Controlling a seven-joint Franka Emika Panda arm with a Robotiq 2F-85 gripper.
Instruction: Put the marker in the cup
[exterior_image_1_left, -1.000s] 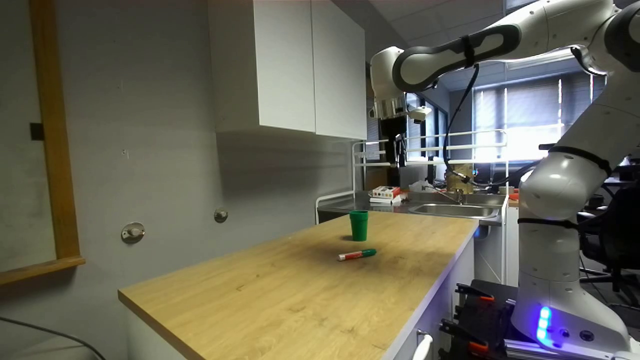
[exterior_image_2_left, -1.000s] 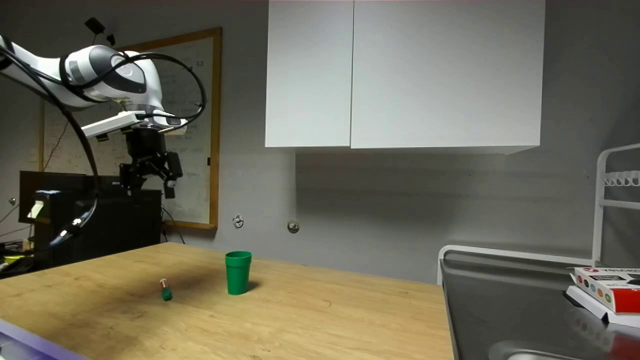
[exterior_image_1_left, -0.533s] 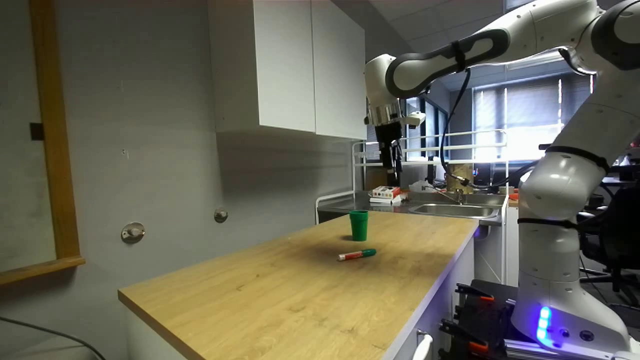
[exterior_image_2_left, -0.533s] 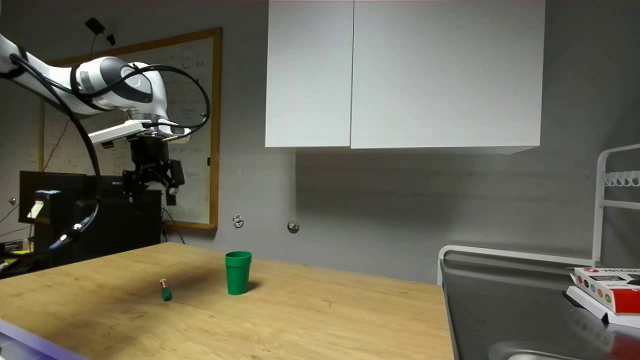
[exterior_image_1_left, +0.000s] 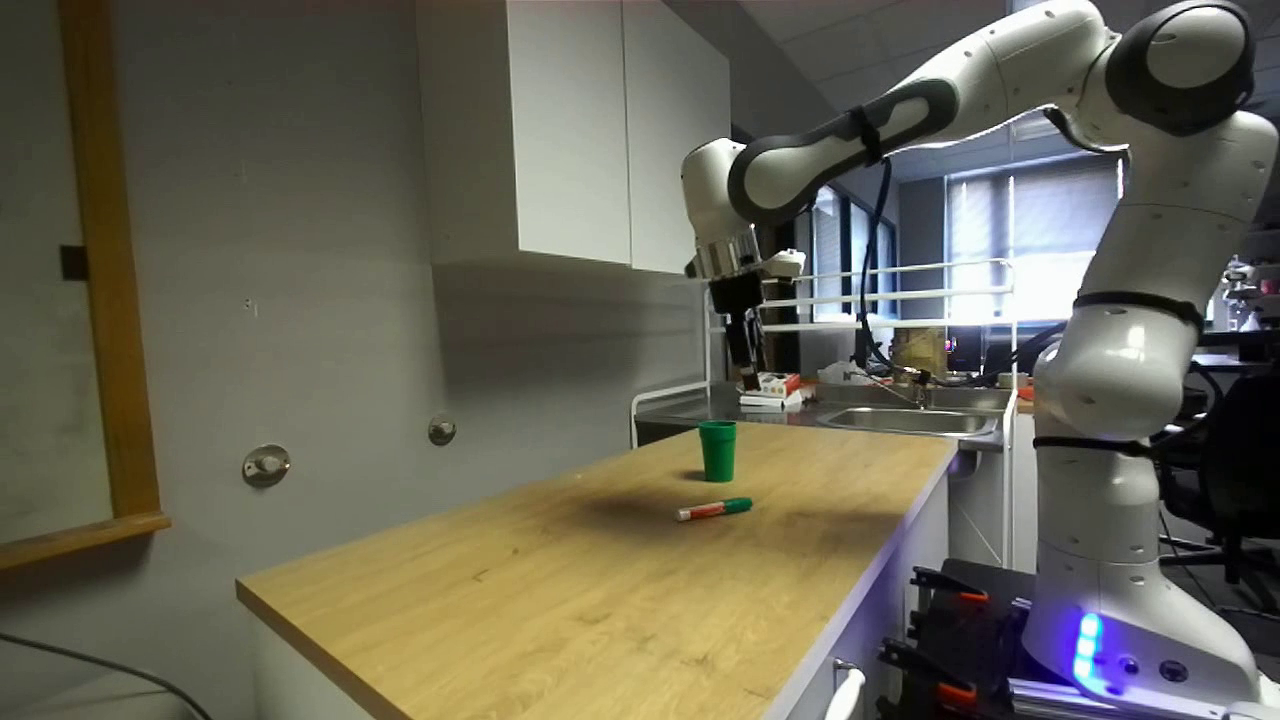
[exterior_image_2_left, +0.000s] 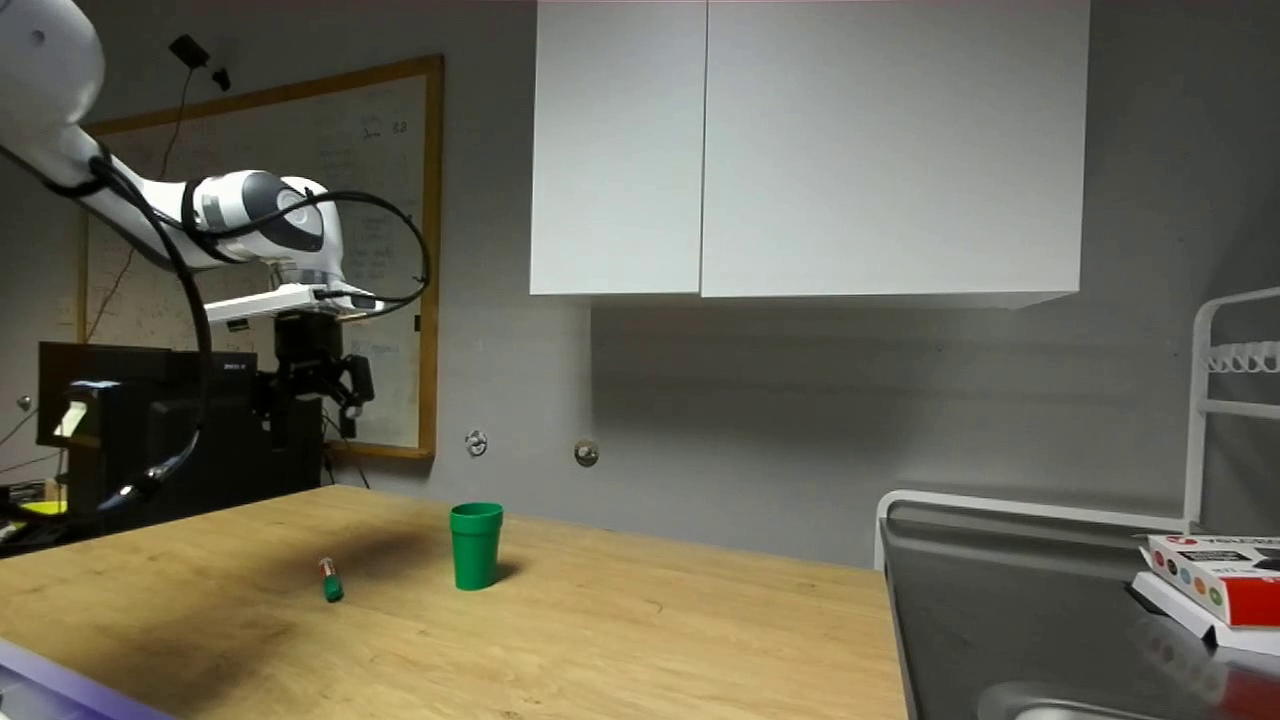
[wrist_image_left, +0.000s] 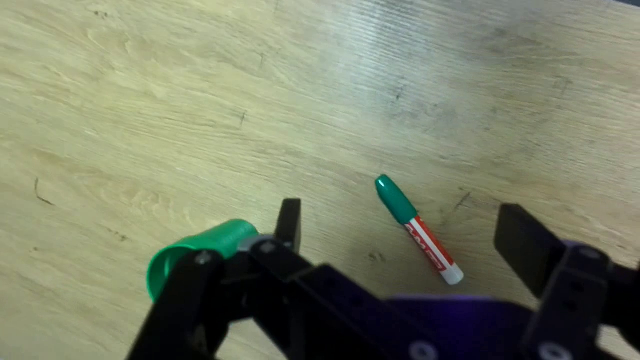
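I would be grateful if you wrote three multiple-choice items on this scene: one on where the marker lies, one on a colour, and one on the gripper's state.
1. Where is the marker?
A. In the sink
B. On the countertop, outside the cup
C. Inside the cup

2. What colour is the marker's cap?
A. Black
B. Yellow
C. Green

3. What is the state of the gripper?
A. Open, holding nothing
B. Shut on the marker
C. Shut on the cup

Right letters:
1. B: both exterior views show it lying clear of the cup.
2. C: the wrist view shows a green cap beside the red label.
3. A: its fingers stand wide apart with nothing gripped.
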